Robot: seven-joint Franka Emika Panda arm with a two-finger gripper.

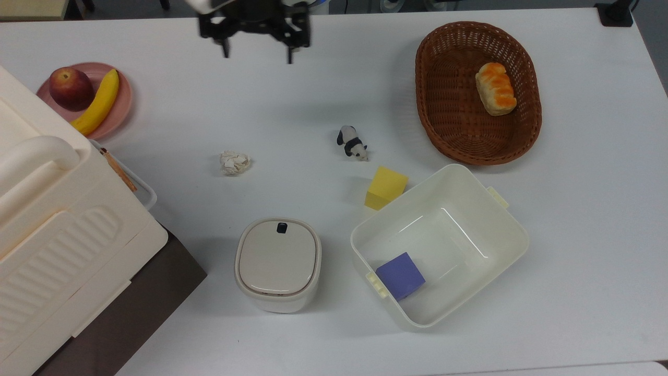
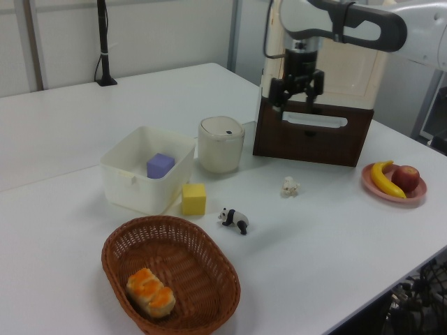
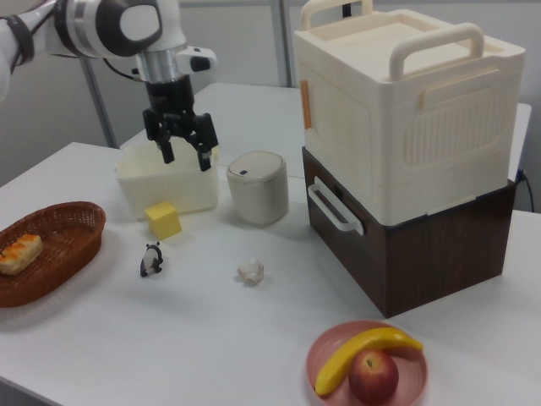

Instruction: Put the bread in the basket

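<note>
Gripper [image 1: 255,49]: fingers spread wide, nothing held, raised over the table [image 1: 292,104], well apart from the basket [image 1: 459,136].
Bread [image 1: 496,87]: small oblong loaf, glossy orange-brown segmented top, pale sides; lies flat inside the basket, near the top view's right wall. Judged light, probably soft and yielding, the glazed top possibly slippery. Best hold, if needed: across the short width at mid-length, on the pale sides, with gentle closing. Task appears complete.

Overhead plus two side views
</note>
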